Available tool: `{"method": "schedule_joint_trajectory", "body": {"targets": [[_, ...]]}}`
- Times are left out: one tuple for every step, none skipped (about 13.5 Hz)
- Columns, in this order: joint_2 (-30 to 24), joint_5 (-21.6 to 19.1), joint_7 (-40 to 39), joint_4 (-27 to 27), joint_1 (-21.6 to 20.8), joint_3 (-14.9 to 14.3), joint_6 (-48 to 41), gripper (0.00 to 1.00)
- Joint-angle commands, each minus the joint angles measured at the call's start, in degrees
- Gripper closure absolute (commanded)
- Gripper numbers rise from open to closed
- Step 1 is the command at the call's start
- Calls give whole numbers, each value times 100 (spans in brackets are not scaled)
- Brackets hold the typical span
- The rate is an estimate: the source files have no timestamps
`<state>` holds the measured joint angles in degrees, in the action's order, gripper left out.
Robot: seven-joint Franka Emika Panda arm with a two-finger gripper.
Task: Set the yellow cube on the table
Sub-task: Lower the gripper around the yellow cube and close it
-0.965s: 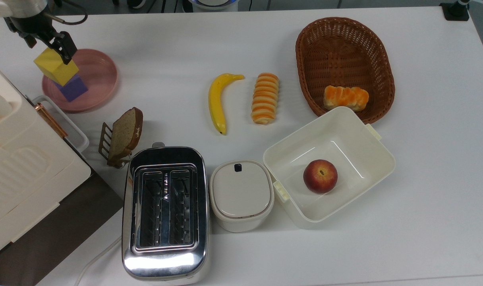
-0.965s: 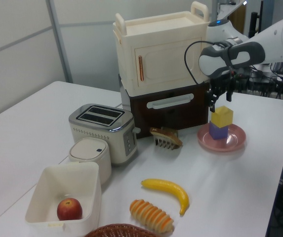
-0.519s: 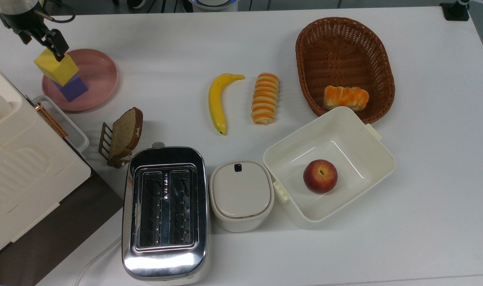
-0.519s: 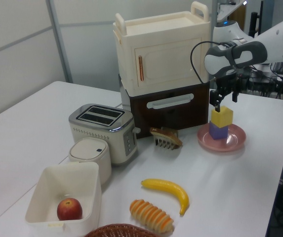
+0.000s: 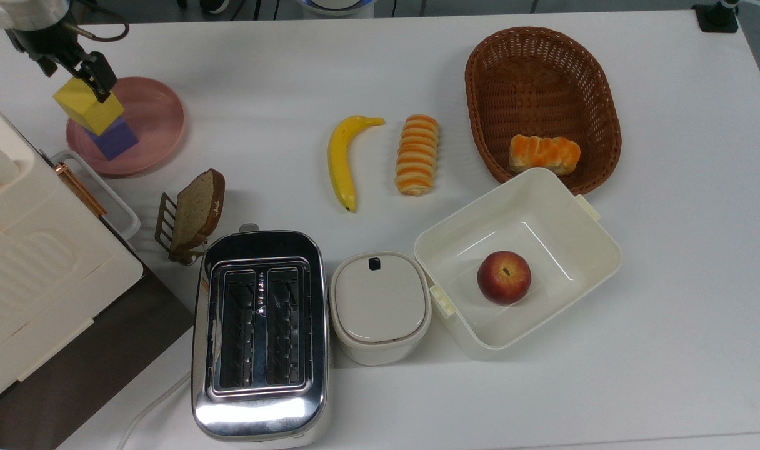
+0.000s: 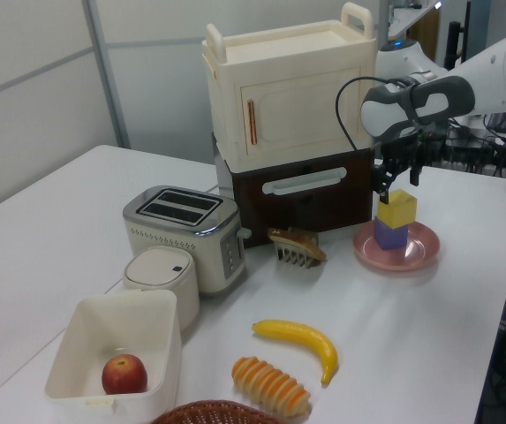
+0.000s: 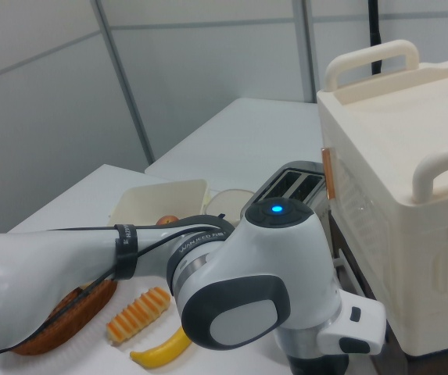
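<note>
While the gripper point(image 5: 74, 69) hangs over the pink plate point(image 5: 161, 112), its two dark fingers point(image 5: 102, 78) stand apart on either side of the yellow cube point(image 5: 86, 106), their tips level with its upper part; whether they press it or only flank it I cannot tell. That cube sits on the purple cube point(image 5: 119, 139) directly under the jaws — a stack of two on one plate, resting on the table point(image 5: 380, 62). In the left view the gripper point(image 6: 397, 175) comes down from above onto the yellow cube point(image 6: 397, 209), with the purple cube point(image 6: 391, 235) and plate point(image 6: 420, 256) below.

Counted outward from the jaws in the top view: one slice of bread point(image 5: 195, 209) in a small rack just below the plate, one toaster point(image 5: 259, 331) further down, and one cream cabinet point(image 5: 30, 262) at the top view's left. Well off toward the top view's right lie one banana point(image 5: 342, 159), one striped roll point(image 5: 417, 154), one lidded pot point(image 5: 380, 306), one open white box point(image 5: 580, 250) holding one peach point(image 5: 504, 277), and — farthest from the jaws — one wicker basket point(image 5: 542, 81) with one orange bun point(image 5: 544, 153) inside.
</note>
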<state>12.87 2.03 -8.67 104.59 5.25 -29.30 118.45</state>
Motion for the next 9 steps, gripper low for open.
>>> {"method": "schedule_joint_trajectory", "body": {"targets": [[48,-133,-144,167,134,100,302,0],[101,-133,-144,167,169,126,311,0],[102,-133,-144,167,196,126,311,0],[102,-133,-144,167,196,126,311,0],[102,-133,-144,167,196,126,311,0],[110,-133,-144,167,196,135,328,0],[128,-133,-144,167,196,135,380,0],[128,-133,-144,167,196,127,381,0],[128,-133,-144,167,205,135,390,0]]}}
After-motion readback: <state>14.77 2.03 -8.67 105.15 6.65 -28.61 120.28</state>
